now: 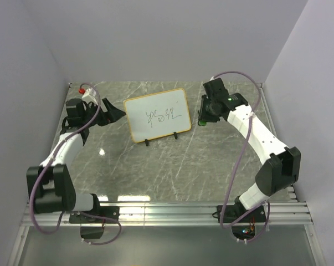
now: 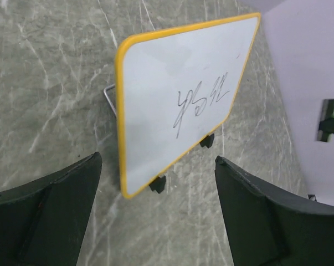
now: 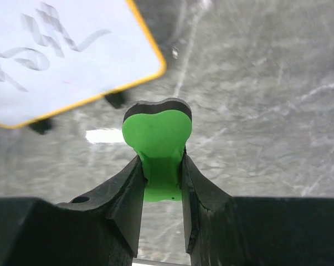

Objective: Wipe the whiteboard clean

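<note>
The whiteboard point(image 1: 157, 113), white with a thin orange frame and two black feet, stands tilted at the middle back of the table with dark scribbles on it. It also shows in the left wrist view point(image 2: 180, 94) and the right wrist view point(image 3: 61, 55). My left gripper point(image 1: 112, 114) is open and empty, just left of the board's left edge. My right gripper point(image 1: 204, 117) is shut on a green eraser point(image 3: 158, 138) with a black felt side, just right of the board's right edge, above the table.
A grey marble-patterned tabletop point(image 1: 172, 166) is closed in by white walls on the left, back and right. A small red-tipped object point(image 1: 81, 88) is mounted on my left arm's wrist. A metal rail point(image 1: 172, 213) runs along the near edge.
</note>
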